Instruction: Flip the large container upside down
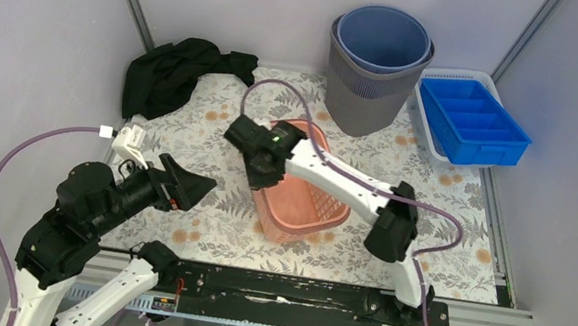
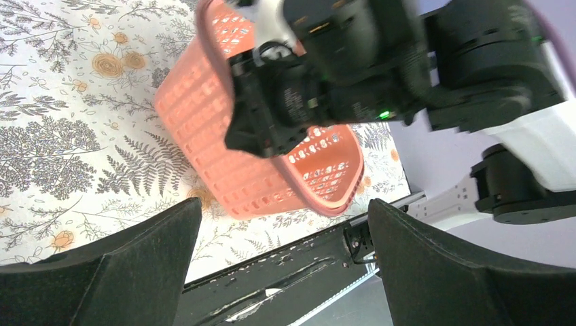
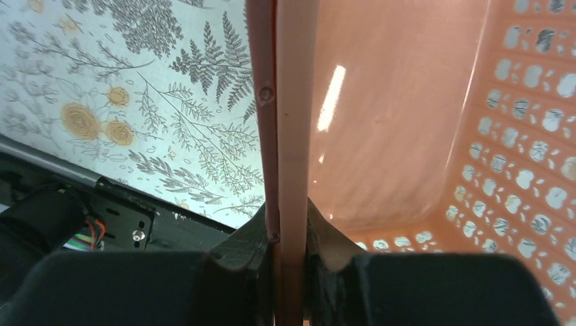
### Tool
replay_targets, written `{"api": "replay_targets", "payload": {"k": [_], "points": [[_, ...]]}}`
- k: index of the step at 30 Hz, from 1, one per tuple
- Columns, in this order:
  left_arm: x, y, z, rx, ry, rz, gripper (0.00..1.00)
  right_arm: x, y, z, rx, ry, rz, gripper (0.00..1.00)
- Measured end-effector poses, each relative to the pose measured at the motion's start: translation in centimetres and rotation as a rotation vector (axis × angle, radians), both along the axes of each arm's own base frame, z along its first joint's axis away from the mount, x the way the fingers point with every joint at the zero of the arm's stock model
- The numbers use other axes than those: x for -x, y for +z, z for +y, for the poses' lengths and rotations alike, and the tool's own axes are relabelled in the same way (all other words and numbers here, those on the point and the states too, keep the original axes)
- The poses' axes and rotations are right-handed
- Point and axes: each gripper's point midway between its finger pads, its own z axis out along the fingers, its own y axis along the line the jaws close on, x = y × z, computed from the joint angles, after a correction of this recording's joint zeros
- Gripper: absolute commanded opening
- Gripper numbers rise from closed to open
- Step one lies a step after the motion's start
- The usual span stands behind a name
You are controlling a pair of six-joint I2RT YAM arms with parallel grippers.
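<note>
Black fingers (image 3: pixel 238 252) of the right end effector (image 3: pixel 291 231) are clamping the basket (image 1: pixel 305 208) by its rim, one finger lying outside the wall and the other inside. That arm is reaching in from the basket's near right, elbow bending high and forearm crossing over the basket's mouth, with a green light (image 1: pixel 276 137) glowing on the wrist. The basket is sitting around the middle of the floral desk (image 1: pixel 190 115), tilting with its mouth up. Whether its base is touching the desk I cannot tell.

Just left of the basket, and apart from it, the left end effector (image 1: pixel 198 187) is hanging with jaws gaping wide and holding nothing, pointing at the basket's side wall.

Bare desk is showing to the basket's left and right. Beyond the basket a grey bin (image 1: pixel 367 97) is standing near, with a blue one nesting inside. Beyond and right of the basket a blue tray (image 1: pixel 475 121) is resting at the desk's edge. Beyond and left, a black cloth (image 1: pixel 170 74) is lying crumpled. On the basket's near side a black rail (image 1: pixel 276 289) is running along the desk's edge.
</note>
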Motion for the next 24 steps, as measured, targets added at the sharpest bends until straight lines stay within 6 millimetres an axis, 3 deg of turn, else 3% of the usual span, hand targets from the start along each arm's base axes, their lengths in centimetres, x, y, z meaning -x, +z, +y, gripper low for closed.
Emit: {"api": "replay_targets", "payload": {"k": [10, 13, 20, 24], "points": [[-0.6, -0.4, -0.1, -0.015, 0.013, 0.019, 1.00, -3.0, 9.9, -4.9, -0.285, -0.075, -0.057, 0.00], [-0.8, -0.4, 0.0, -0.020, 0.024, 0.022, 1.00, -3.5, 12.0, -6.1, -0.376, -0.085, -0.058, 0.00], [-1.4, -0.6, 0.1, -0.024, 0.040, 0.031, 1.00, -4.9, 14.0, -8.5, -0.573, -0.112, 0.006, 0.00], [-2.5, -1.3, -0.8, -0.040, 0.032, 0.085, 1.00, -5.7, 14.4, -8.8, -0.684, -0.108, 0.047, 0.00]]}}
